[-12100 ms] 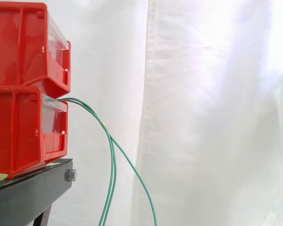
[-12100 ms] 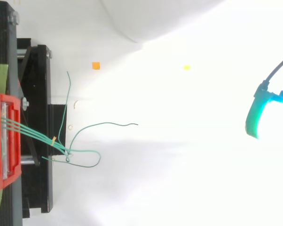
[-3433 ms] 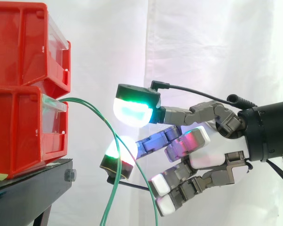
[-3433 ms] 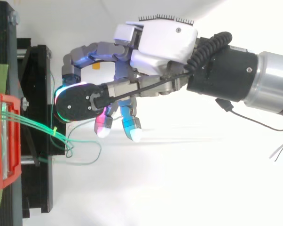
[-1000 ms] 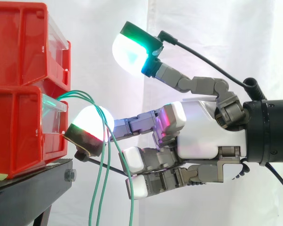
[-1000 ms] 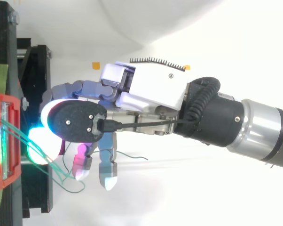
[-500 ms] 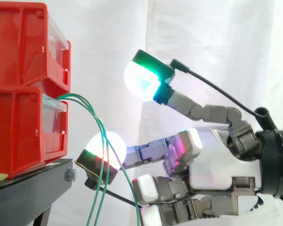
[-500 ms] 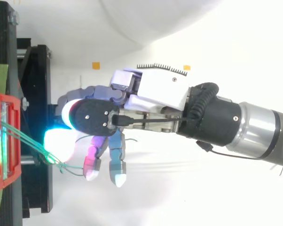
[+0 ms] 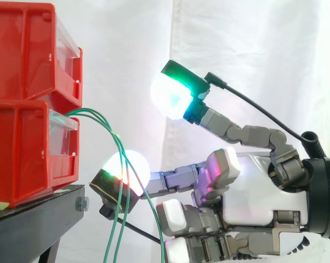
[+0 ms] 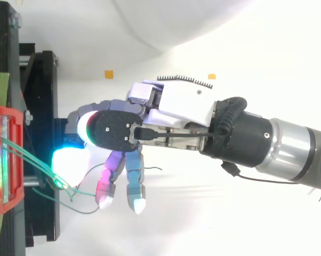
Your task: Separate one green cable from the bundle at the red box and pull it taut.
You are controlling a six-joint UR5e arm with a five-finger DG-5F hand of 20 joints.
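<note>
Several thin green cables point(image 9: 113, 143) come out of the lower red bin point(image 9: 22, 150) and hang down in front of the black stand point(image 9: 36, 224). In the top view the cables point(image 10: 35, 162) run from the bin to a loose tangle beside the stand. My hand point(image 9: 261, 194) reaches in from the right, open. One outstretched finger lays its glowing pad point(image 9: 126, 170) against the hanging cables. The thumb pad point(image 9: 173, 96) is lifted well above and clear of them, and nothing is pinched. From above, the hand point(image 10: 184, 109) hovers just right of the stand.
A second red bin point(image 9: 28, 49) is stacked on the lower one. The black stand point(image 10: 40, 106) runs along the left edge. An orange marker point(image 10: 109, 74) and a yellow marker point(image 10: 211, 76) lie on the white floor. A white curtain hangs behind.
Over the last second the hand barely moved. Its finger pad stayed at about the same spot against the cables, and the thumb stayed at about the same height.
</note>
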